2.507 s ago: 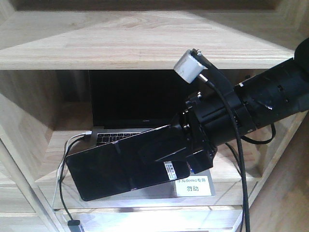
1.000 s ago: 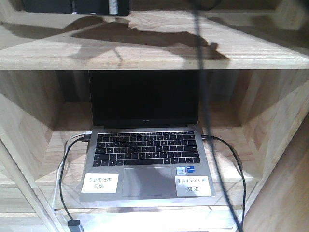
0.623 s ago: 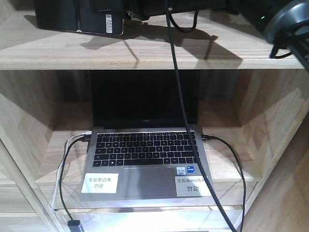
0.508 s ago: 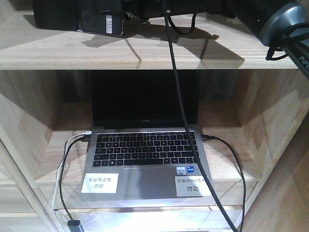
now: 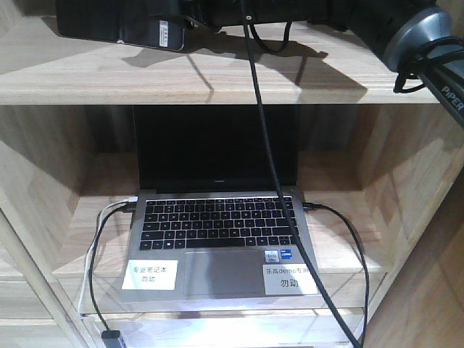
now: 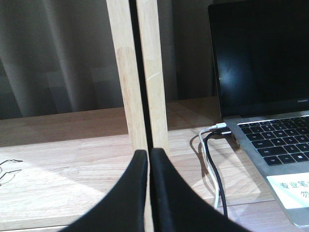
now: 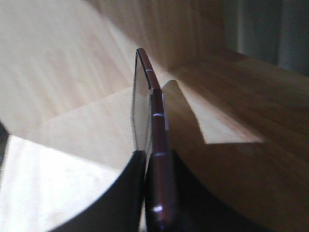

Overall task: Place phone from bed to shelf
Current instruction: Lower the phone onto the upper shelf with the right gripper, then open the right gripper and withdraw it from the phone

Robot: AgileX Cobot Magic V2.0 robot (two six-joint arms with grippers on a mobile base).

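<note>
The phone (image 5: 119,25), a glossy black slab with a small white sticker, is held tilted up on edge low over the top board of the pale wood shelf (image 5: 217,80), at its left end. My right gripper (image 5: 183,16) reaches in from the upper right and is shut on the phone's right end. In the right wrist view the phone (image 7: 153,104) shows edge-on with a pinkish rim, clamped at my right gripper (image 7: 155,157); whether it touches the board I cannot tell. My left gripper (image 6: 148,153) is shut on nothing, in front of a shelf upright (image 6: 137,72). The bed is out of view.
An open silver laptop (image 5: 217,232) with two white label cards fills the compartment below. Its cables (image 5: 98,246) trail down on the left. My right arm's black cable (image 5: 262,145) hangs down in front of the laptop. The laptop (image 6: 270,96) also appears right of the left gripper.
The right gripper lifted the phone from in front of the laptop up to the top board. Over the last half second it edged slightly right and deeper.
</note>
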